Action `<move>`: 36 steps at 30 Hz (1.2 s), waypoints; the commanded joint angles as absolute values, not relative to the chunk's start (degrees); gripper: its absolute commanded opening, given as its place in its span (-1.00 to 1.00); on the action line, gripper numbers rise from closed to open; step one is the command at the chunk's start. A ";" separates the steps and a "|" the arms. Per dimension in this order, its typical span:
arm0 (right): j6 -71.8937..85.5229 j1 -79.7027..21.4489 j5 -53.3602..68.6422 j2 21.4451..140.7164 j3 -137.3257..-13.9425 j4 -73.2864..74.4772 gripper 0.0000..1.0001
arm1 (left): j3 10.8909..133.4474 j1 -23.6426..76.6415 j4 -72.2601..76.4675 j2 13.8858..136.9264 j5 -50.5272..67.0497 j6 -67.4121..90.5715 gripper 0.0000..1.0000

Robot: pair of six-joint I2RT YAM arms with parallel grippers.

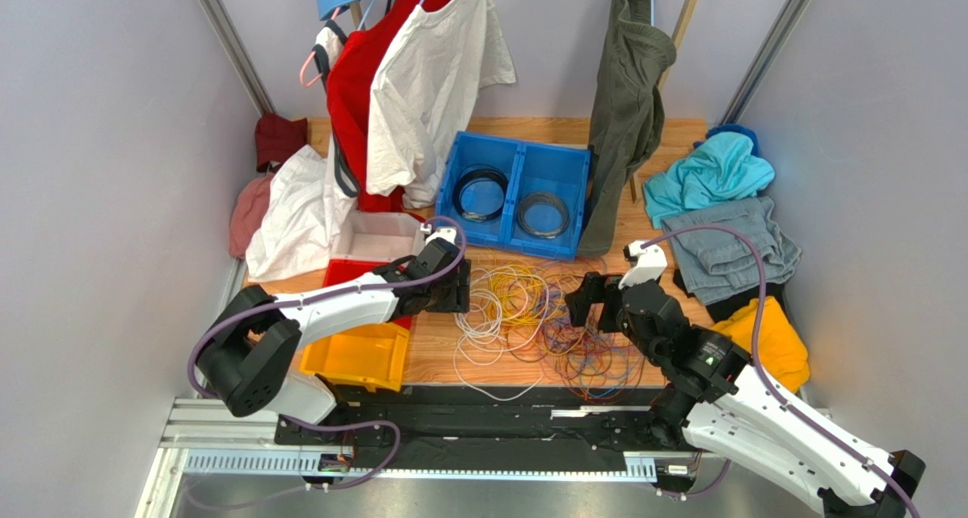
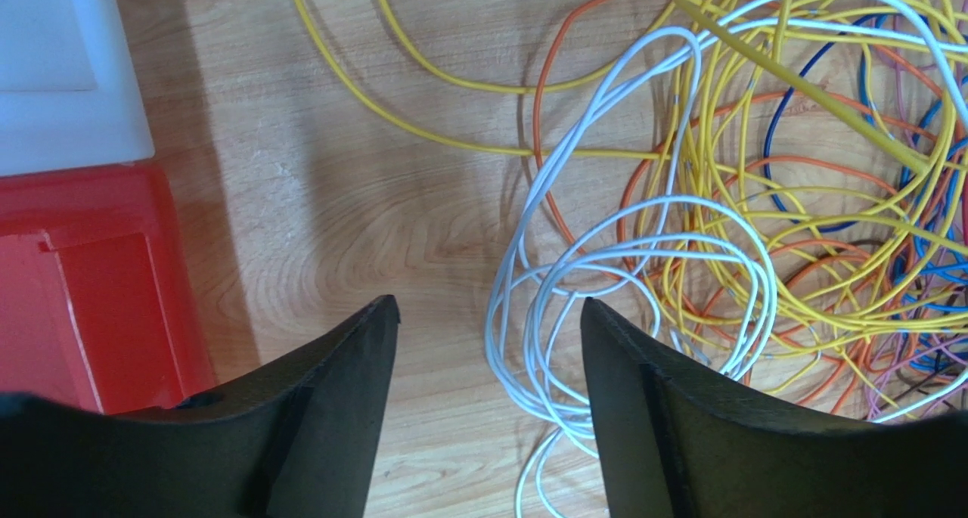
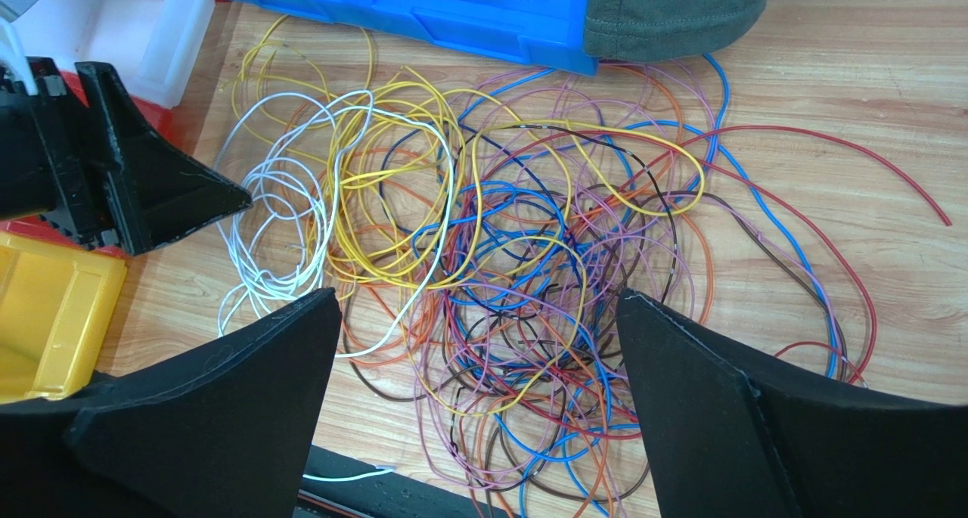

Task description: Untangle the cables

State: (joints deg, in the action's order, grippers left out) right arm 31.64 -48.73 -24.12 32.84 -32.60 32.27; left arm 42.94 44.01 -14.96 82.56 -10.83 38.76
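The cables (image 1: 534, 320) lie in one tangled heap on the wooden table between my two arms. White loops (image 2: 636, 246) sit on its left side, yellow strands (image 2: 795, 144) in the middle, and blue, purple, red and orange strands (image 3: 545, 314) on the right. My left gripper (image 1: 455, 293) hovers at the heap's left edge. It (image 2: 490, 303) is open, with white loops lying on the table below the gap and nothing gripped. My right gripper (image 1: 580, 303) hangs over the right side of the heap. It (image 3: 477, 297) is wide open above the tangle and holds nothing.
A blue two-compartment bin (image 1: 517, 195) with dark rings stands behind the heap. Red (image 2: 91, 291), white (image 2: 63, 64) and yellow (image 1: 352, 354) bins sit to the left. Clothes hang at the back and lie at the right (image 1: 727, 229). Some cables overhang the table's near edge (image 3: 375, 473).
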 commanded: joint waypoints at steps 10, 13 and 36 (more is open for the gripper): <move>31.20 -48.96 -23.12 32.34 -31.38 29.88 0.93 | 44.99 42.36 -12.47 73.00 -9.58 38.06 -1.00; 31.20 -48.96 -22.15 31.99 -31.55 29.53 0.92 | 49.47 43.76 -16.86 63.06 -9.06 33.86 -1.00; 31.29 -48.87 -3.62 27.25 -37.36 9.60 0.89 | 103.97 55.63 -43.59 66.35 -6.59 20.74 -1.00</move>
